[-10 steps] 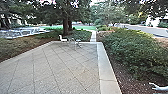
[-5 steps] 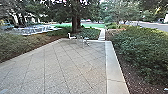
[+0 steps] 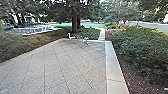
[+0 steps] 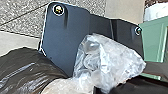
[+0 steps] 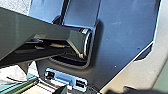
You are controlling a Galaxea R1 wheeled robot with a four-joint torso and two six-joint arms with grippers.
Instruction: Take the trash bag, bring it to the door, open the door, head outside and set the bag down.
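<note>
Edges: a pale, smooth concrete border (image 3: 113, 68) ran from 5 to 1 o'clock; a thinner pale edge (image 3: 30, 52) ran from 9 o'clock towards 12. Open room: bare paving from my base forward at 12 o'clock, as far as one white, low-backed chair (image 3: 71, 36) and a group of slim, pale metal furniture (image 3: 83, 42), both near the far edge. Beyond them, between 12 and 1 o'clock: one narrow, pale path (image 3: 102, 34).

Surface: speckled grey paving (image 3: 62, 72), scored with dark diagonal joints. Surroundings: dense, dark green shrubs (image 3: 140, 50) at 1 to 2 o'clock, brown mulch between them and the border; low, dull green planting (image 3: 17, 46) at 10 o'clock; a stout, dark tree trunk (image 3: 74, 22) at 12 o'clock.

Arm pose: my left wrist looked down across the dark plate of my base to the paving; my right wrist, too, looked down over the plate. Left gripper: how far open, I could not tell, nor whether it had a grip. Right gripper: likewise not to be told. Trash bag: translucent, crumpled plastic (image 4: 112, 60), close before my left wrist camera, beside glossy black plastic (image 4: 25, 70).
</note>
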